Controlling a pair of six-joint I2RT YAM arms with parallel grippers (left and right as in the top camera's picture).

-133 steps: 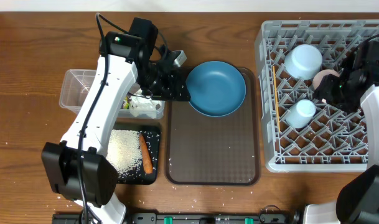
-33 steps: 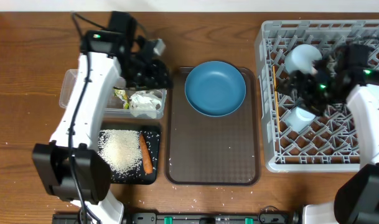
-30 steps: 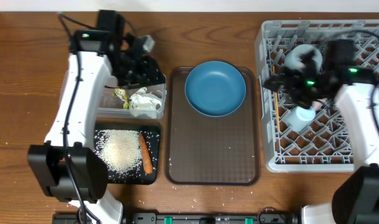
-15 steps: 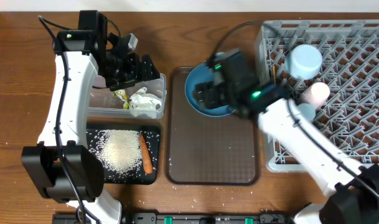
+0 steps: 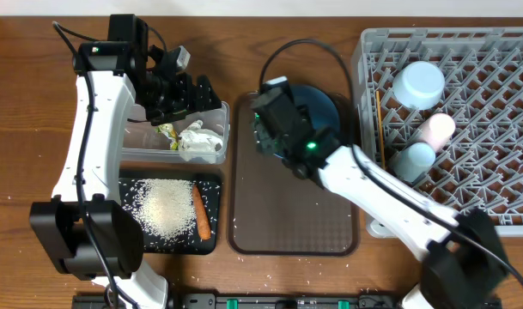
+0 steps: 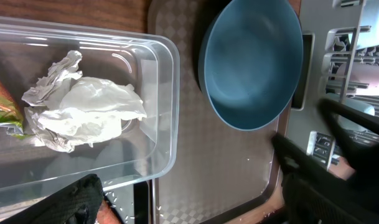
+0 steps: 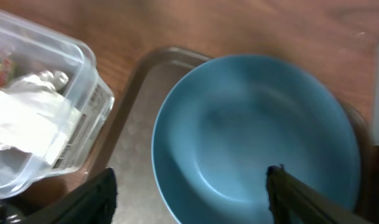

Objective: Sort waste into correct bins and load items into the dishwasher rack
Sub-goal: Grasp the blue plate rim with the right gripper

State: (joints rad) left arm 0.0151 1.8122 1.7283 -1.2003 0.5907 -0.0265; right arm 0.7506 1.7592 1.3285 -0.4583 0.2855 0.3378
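The right gripper, jaws spread and empty, hangs over the dark blue round plate, perhaps just clear of it. The plate lies at the far end of the brown rectangular serving tray. The left gripper, open wider and empty, hovers above the clear plastic rectangular tub.

Crumpled paper lies in the clear tub.
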